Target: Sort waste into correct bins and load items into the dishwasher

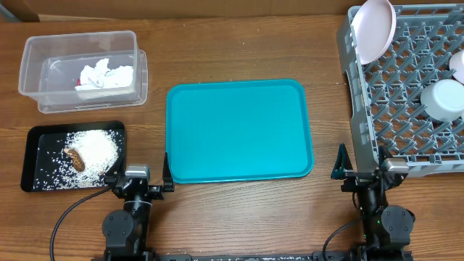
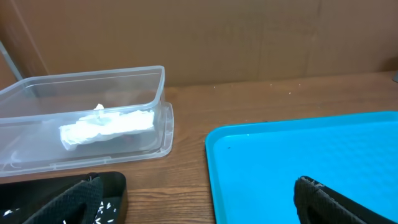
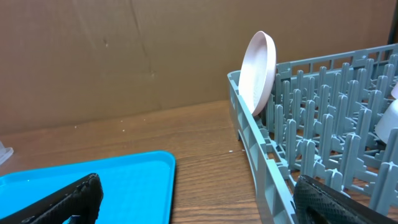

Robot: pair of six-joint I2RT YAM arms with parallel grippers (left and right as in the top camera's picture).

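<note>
The clear tub point(image 1: 32, 51) at the back left holds crumpled white tissues point(image 1: 105, 75) and a bit of red wrapper point(image 1: 78, 83); the tub point(image 2: 155, 84) and tissues point(image 2: 106, 127) also show in the left wrist view. The black tray point(image 1: 36, 138) holds rice-like crumbs point(image 1: 94, 148) and a brown scrap point(image 1: 75, 158). The grey rack point(image 1: 395, 94) at the right holds a pinkish plate point(image 1: 375, 27) standing on edge and a white cup point(image 1: 444, 99). The plate point(image 3: 258, 71) and rack point(image 3: 261, 149) show in the right wrist view. My left gripper point(image 1: 138, 175) and right gripper point(image 1: 362, 170) are open and empty at the front edge.
An empty teal serving tray point(image 1: 238, 130) lies in the middle of the wooden table, between both grippers. It shows in the left wrist view point(image 2: 298, 155) and the right wrist view point(image 3: 93, 174). A brown cardboard wall stands behind the table.
</note>
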